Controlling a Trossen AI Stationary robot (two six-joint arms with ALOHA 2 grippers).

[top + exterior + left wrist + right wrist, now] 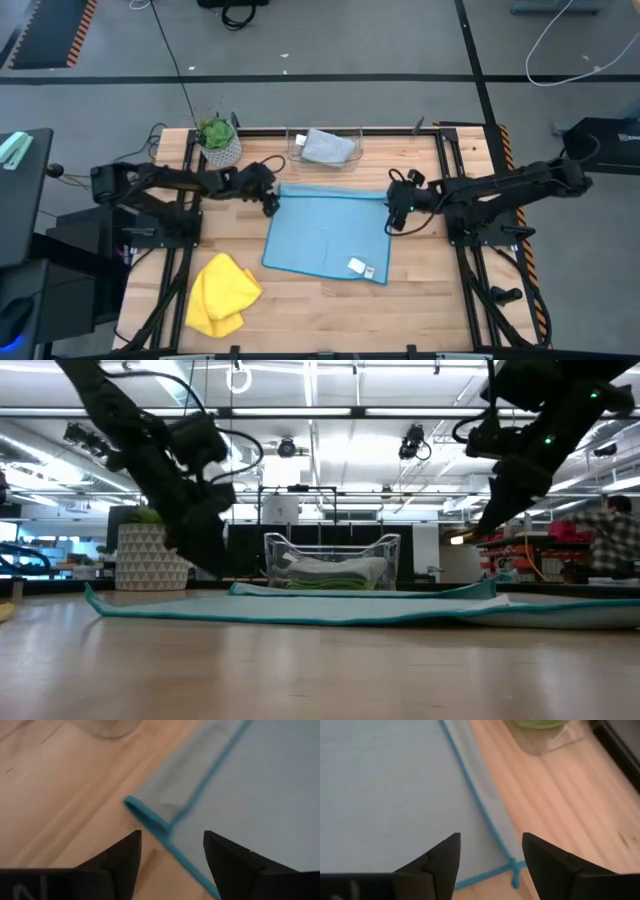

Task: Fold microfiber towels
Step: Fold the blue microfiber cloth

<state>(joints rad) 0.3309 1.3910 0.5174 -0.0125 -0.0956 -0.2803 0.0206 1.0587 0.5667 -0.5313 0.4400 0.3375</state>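
The light blue towel lies spread flat on the table's middle, with a narrow strip along its far edge turned over. My left gripper stands open just over the towel's far left corner, one finger on either side of the hem. My right gripper hangs open above the far right corner, clear of it in the low view. A crumpled yellow towel rests at the near left. A pale grey towel lies in the clear bin.
A potted plant stands at the far left, close behind my left arm. The clear bin sits at the far centre, with something green under the grey towel. A white tag lies on the blue towel's near right corner. Bare wood shows at the near right.
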